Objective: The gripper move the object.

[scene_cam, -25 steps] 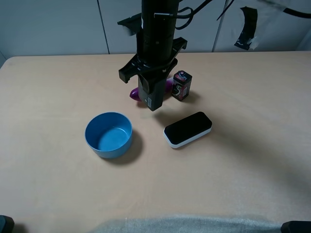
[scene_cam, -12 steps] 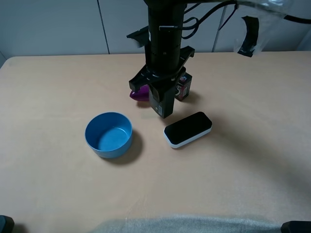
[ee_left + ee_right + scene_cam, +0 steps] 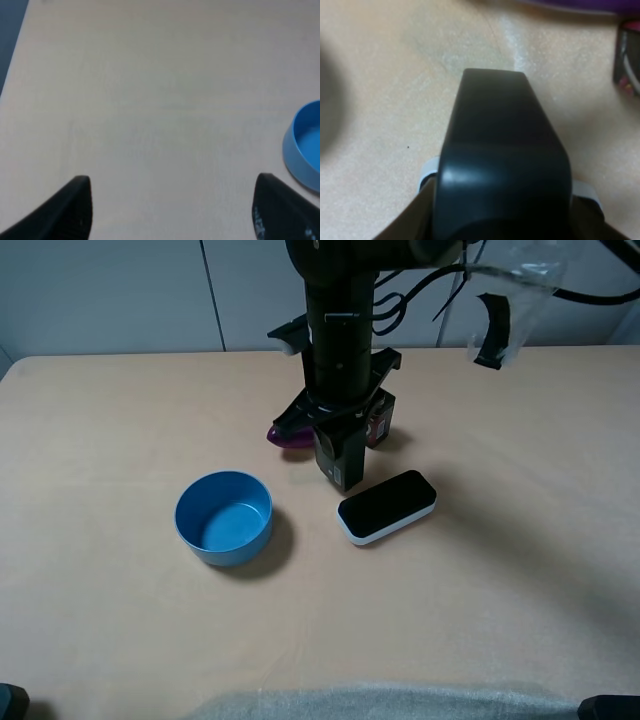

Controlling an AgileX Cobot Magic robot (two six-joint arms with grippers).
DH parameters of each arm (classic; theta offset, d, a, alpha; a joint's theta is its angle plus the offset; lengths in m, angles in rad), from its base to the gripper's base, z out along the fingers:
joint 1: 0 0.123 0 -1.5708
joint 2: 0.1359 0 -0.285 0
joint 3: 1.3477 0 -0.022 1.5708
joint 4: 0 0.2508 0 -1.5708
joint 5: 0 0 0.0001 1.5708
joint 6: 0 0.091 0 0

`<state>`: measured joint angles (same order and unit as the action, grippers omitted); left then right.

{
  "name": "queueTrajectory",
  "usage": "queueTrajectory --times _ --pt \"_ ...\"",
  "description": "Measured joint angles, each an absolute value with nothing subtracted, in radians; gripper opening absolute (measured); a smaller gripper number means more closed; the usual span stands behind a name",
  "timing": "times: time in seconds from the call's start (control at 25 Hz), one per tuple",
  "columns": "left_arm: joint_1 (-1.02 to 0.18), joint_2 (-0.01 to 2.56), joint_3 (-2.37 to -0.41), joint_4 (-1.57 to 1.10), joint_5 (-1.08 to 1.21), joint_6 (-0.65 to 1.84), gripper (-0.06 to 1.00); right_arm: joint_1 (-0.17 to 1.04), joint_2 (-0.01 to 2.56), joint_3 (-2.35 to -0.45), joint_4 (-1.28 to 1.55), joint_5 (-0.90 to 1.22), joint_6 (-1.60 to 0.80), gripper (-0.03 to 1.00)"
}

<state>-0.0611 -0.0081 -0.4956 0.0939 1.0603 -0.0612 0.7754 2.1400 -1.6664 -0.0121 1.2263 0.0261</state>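
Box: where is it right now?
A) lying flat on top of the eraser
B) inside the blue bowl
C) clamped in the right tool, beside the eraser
C: the box hangs upright in the right tool, next to the eraser; the blue bowl holds nothing.

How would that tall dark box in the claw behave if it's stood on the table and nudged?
The box looks tall and slim, so stood upright it would probably tip easily when nudged. Its flat sides suggest it would slide rather than roll once down. It shows no dent where the right gripper clamps it, so it is likely stiff.
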Motion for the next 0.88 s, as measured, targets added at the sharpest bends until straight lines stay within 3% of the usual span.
queueTrajectory --times 0.88 --pt "-0.061 -0.008 -0.496 0.094 1.059 -0.061 0.73 0.753 2.153 -1.665 -0.032 1.183 0.026 0.30"
